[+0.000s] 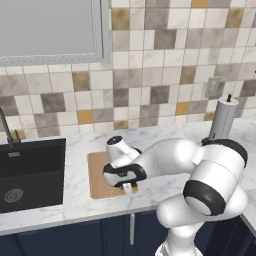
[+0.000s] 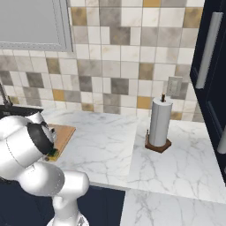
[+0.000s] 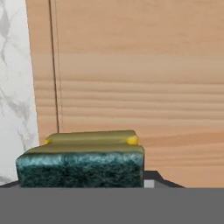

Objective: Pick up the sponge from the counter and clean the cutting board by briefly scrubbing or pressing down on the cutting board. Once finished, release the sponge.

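The white arm bends low over the counter (image 1: 75, 195), its hand (image 1: 129, 188) pointing down at the near right part of the cutting board (image 1: 97, 175). The board lies flat on the marble just right of the black sink (image 1: 30, 172).

In the hand view the sponge (image 3: 83, 162) sits close against the hand, dark green scrub layer facing the camera, yellow body behind it, with the board's striped wood spreading beyond and a strip of white marble along the left edge. The sponge is over the board, near its edge; whether it touches the wood cannot be told.

The fingers are hidden behind the sponge, so it cannot be told whether the hand pinches it or stands spread.

From the right base camera, a corner of the sponge shows at the board's near edge, below the arm's dark joint. A paper towel roll (image 2: 159, 123) stands upright on its wooden base, well apart to the right, before the tiled wall (image 2: 123, 53).
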